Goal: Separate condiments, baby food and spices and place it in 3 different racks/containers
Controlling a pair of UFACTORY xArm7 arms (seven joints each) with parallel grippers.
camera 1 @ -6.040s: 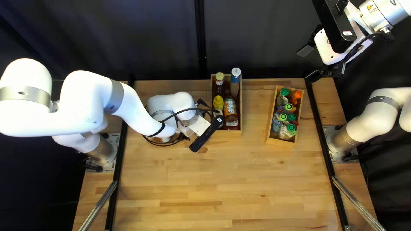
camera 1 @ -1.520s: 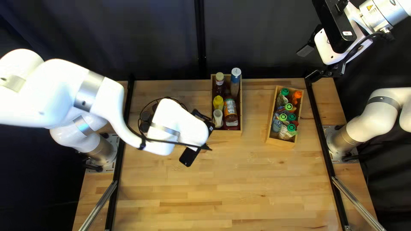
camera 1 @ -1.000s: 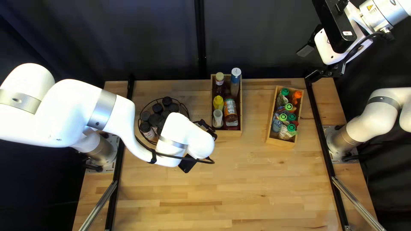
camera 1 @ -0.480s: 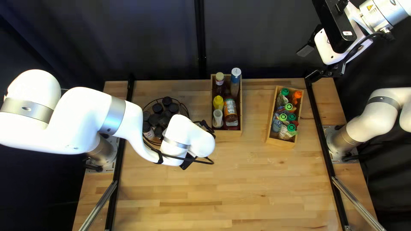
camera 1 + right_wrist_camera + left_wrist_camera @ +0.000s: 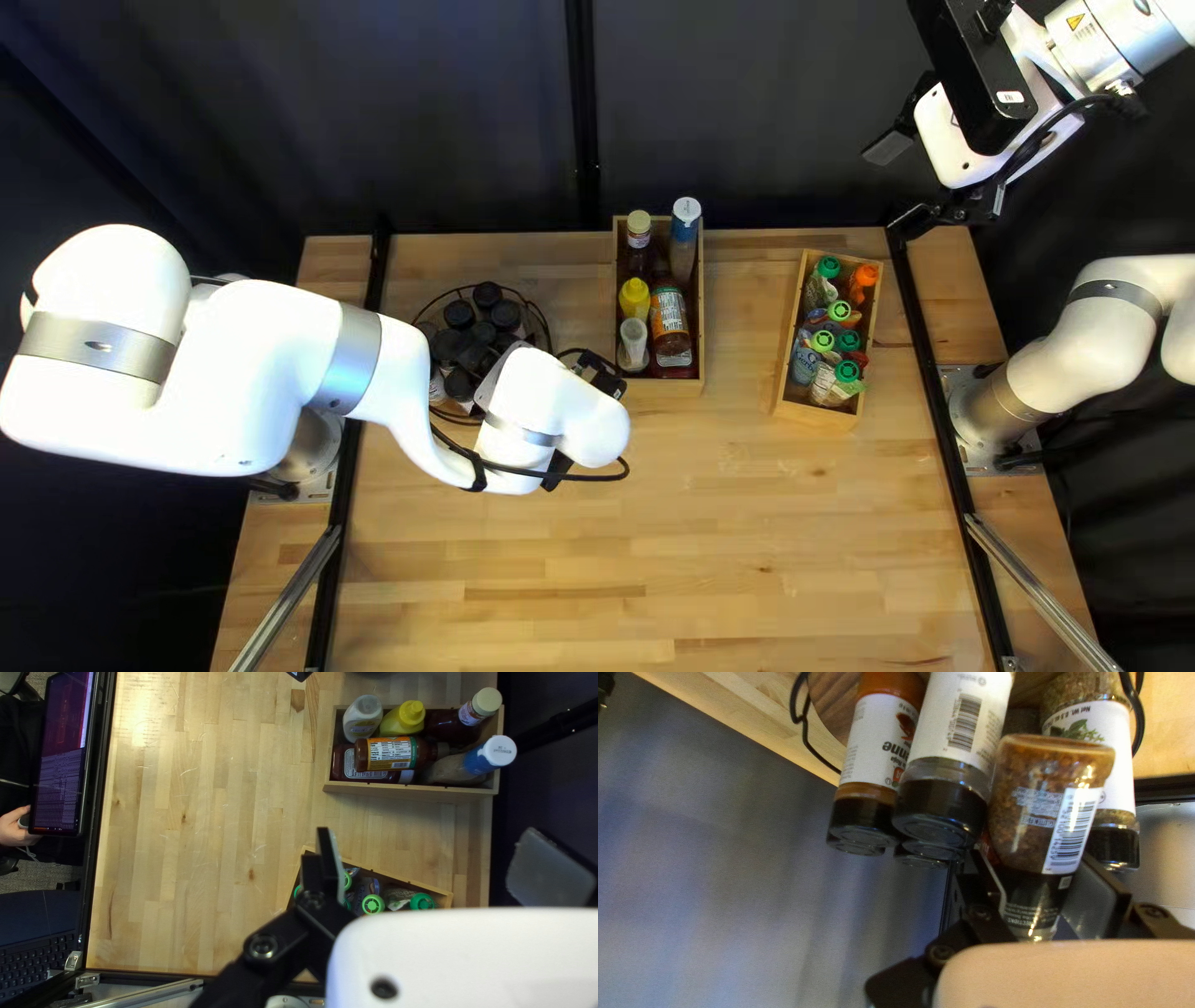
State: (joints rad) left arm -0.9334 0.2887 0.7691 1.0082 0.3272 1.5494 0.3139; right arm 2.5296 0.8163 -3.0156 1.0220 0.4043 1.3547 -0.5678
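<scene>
The left arm (image 5: pixel 374 361) has just drawn back toward the tabletop's (image 5: pixel 697 535) near edge. Several seconds ago its wrist hid most of the round wire basket (image 5: pixel 1138 728); now many black lids show there.

The left claw (image 5: pixel 1030 858) is narrowed on a brown spice jar (image 5: pixel 1046 834), one finger on each side near its dark end. The jar leans in that grip, bottom pointing away from the claw. Just past it, close together, are a cayenne-red jar (image 5: pixel 881 740) and a white-labelled jar (image 5: pixel 958 728); beside it, on the other side, is a green-flecked herb jar (image 5: pixel 1095 753). Whether the held jar's bottom touches the basket cannot be told.

The right claw (image 5: pixel 430 852) is wide, with nothing in its grip. Below it sits the wooden box of baby food pouches (image 5: pixel 815 416); farther from it is the wooden box of condiments (image 5: pixel 660 387). Neither box has moved.

For the task, condiments and baby food look sorted, so spices are probably the last group. The shift seems meant to line up this jar. It likely needs straightening before release, or it could knock its neighbours or settle crooked.
</scene>
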